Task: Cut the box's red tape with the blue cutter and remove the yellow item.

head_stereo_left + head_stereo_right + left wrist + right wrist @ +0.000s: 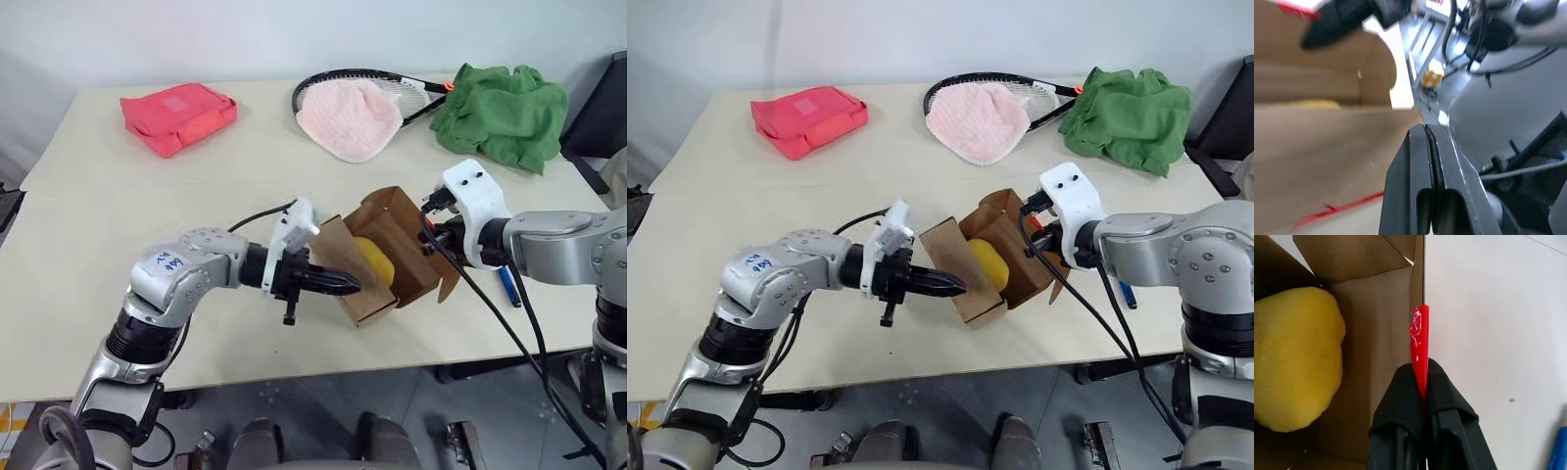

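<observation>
The brown box (407, 245) stands open near the table's front edge, tilted toward me with its flaps spread. The yellow item (376, 260) lies inside it, a rounded soft lump (1295, 357). My right gripper (1420, 369) is shut on the edge of the box's right flap, where a strip of red tape (1419, 342) runs along the cardboard. My left gripper (353, 285) is shut with nothing in it. It points right, its tips just in front of the box's near flap; I cannot tell if they touch. The blue cutter (509, 286) lies on the table right of the box, partly behind a cable.
At the back of the table (88, 225) lie a red-pink pouch (178, 116), a racket (392, 86) under a pink cloth (350, 117), and a crumpled green cloth (502, 110). A dark chair (602, 108) stands past the right edge. The box sits close to the front edge.
</observation>
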Controlling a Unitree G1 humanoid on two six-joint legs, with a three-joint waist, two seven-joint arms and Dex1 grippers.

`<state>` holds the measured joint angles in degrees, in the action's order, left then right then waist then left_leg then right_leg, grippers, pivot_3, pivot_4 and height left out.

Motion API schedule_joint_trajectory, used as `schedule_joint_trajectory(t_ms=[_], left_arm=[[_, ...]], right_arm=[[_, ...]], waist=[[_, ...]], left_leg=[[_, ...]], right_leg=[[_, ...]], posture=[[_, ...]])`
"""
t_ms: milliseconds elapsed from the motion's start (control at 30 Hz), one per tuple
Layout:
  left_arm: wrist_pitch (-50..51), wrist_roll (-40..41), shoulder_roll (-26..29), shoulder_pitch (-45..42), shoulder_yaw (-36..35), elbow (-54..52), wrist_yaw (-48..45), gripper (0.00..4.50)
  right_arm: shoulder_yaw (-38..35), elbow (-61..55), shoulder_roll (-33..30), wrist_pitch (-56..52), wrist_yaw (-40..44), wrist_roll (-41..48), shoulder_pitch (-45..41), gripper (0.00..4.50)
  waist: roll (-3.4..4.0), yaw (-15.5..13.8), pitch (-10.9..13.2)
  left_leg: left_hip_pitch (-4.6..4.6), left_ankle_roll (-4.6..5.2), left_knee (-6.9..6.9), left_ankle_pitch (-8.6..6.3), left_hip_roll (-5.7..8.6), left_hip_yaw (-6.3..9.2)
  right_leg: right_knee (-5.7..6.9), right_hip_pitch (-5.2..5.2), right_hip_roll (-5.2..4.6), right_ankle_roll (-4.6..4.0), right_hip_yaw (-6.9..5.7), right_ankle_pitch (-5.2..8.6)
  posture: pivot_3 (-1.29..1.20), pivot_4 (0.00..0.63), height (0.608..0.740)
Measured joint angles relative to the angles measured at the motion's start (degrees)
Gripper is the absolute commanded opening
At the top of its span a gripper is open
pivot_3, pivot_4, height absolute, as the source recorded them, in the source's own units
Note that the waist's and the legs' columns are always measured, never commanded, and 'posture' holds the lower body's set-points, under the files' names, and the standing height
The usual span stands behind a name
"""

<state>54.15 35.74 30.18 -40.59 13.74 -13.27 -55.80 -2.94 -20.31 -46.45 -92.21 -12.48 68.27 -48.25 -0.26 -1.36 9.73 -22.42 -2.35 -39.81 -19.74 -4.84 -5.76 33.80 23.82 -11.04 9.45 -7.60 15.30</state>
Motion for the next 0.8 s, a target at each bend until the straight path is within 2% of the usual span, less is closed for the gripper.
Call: schedule_joint_trajectory(t_ms=[400,633,800], left_arm=[[-6.7,-5.1,0.1,1.5,0.8,3.2,1.3,0.0],[-4.4,-7.1,7.0,7.3,0.4,1.9,1.5,0.0],[-2.8,-9.0,6.8,9.5,0.9,3.0,3.5,0.0]], right_arm=[[0.4,0.3,-3.5,0.0,6.9,-3.5,-1.4,0.01],[0.4,0.1,-7.4,0.0,8.1,-0.2,-3.1,0.01],[1.8,0.1,-7.7,0.0,7.7,3.3,-3.9,0.01]], waist=[[0.0,-0.1,0.0],[0.02,-0.2,0.0],[-0.05,-0.1,0.0]], left_leg=[[0.04,0.0,-0.11,0.0,0.0,0.0],[0.11,0.05,-0.16,-0.03,0.0,0.0],[0.0,0.05,-0.09,-0.03,0.0,0.0]], right_leg=[[0.06,-0.05,0.0,0.0,0.03,0.0],[0.06,-0.14,-0.01,-0.04,0.05,-0.03],[0.01,-0.03,-0.01,-0.04,0.03,-0.03]], posture=[[0.0,0.15,0.74],[0.0,0.15,0.74],[0.0,0.15,0.74]])
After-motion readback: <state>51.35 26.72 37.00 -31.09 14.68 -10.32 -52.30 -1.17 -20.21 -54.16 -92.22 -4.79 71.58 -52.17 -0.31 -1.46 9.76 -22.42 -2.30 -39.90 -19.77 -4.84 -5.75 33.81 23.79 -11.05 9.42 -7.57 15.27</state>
